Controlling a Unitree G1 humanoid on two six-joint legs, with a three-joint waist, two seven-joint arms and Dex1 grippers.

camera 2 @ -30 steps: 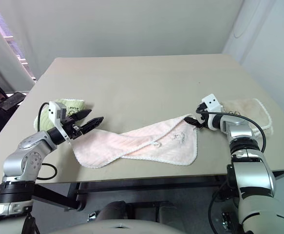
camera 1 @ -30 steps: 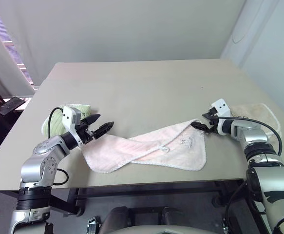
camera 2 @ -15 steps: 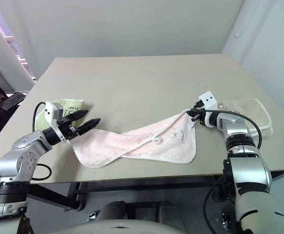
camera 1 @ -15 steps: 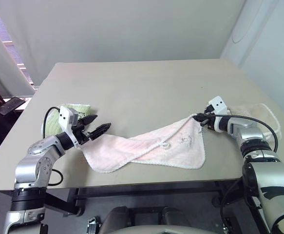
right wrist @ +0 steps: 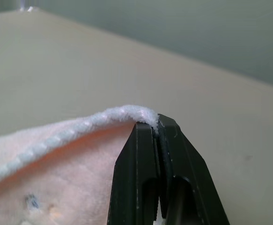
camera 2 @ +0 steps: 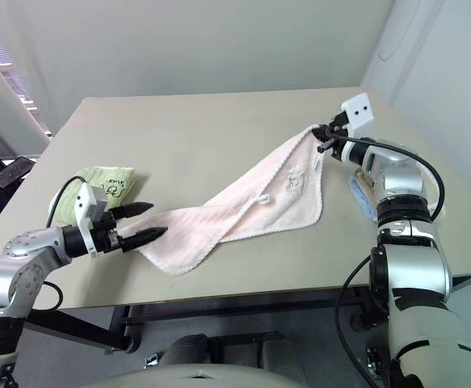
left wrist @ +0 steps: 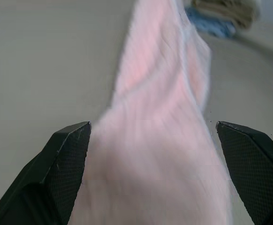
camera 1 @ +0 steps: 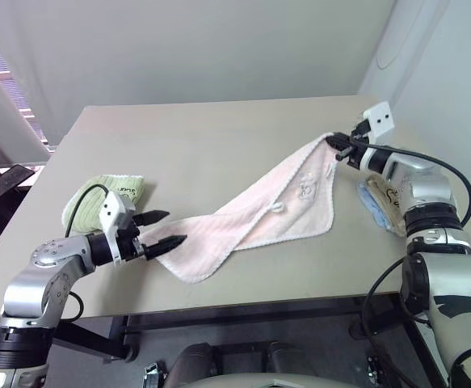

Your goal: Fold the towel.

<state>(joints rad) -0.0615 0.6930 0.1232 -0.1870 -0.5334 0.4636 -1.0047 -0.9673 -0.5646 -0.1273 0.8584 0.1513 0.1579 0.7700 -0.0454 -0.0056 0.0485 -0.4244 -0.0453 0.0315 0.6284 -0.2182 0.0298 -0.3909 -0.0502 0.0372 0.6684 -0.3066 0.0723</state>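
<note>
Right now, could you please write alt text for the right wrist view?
The right pincer is shut on the white-trimmed corner of the pale pink towel, holding it up above the beige table. A plain wall stands behind the table.

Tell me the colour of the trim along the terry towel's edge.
White, edging the pale pink terry towel; clearest in the right wrist view.

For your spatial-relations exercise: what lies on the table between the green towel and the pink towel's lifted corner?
Bare table, plus the pink towel's own cloth running up to the corner in the right pincer. The green towel lies apart; head views show this.
</note>
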